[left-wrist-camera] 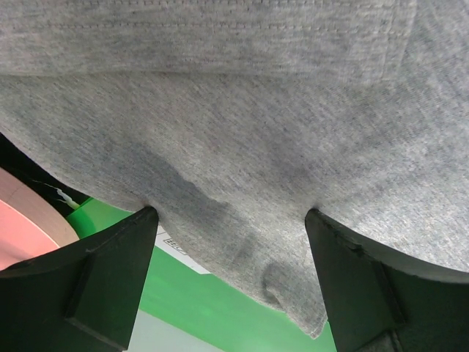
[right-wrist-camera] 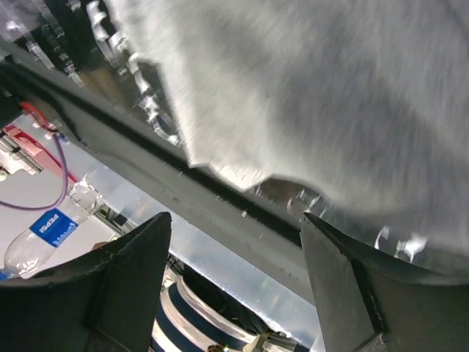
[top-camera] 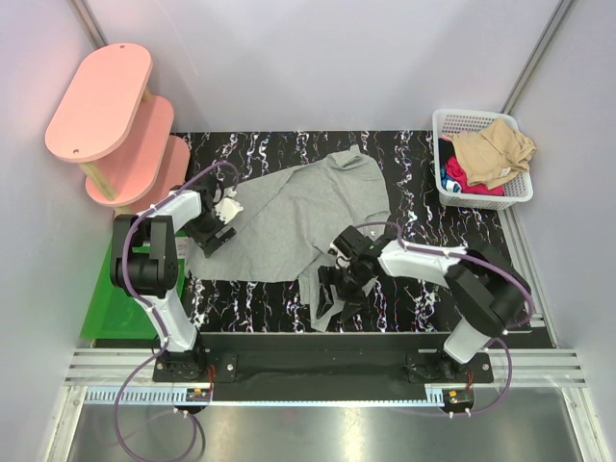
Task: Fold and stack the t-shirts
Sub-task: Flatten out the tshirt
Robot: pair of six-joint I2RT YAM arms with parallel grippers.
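Left gripper (left-wrist-camera: 231, 214), right gripper (right-wrist-camera: 234, 216) spread; grey t-shirt (top-camera: 289, 212) on black marbled table (top-camera: 423, 221); pale walls (top-camera: 337, 58).

The overhead camera hangs above and behind the arm bases and looks steeply down on the whole table (top-camera: 279, 149), with the basket (top-camera: 481, 200) at two o'clock and the pink shelf (top-camera: 101, 101) at ten. The left wrist camera sits right up against the grey shirt (top-camera: 289, 217), peering between its own fingers (left-wrist-camera: 102, 279), with the green mat (left-wrist-camera: 212, 308) at six. The right wrist camera, just as close, faces the table's near edge past its fingers (right-wrist-camera: 110, 293). All three share the grey shirt.
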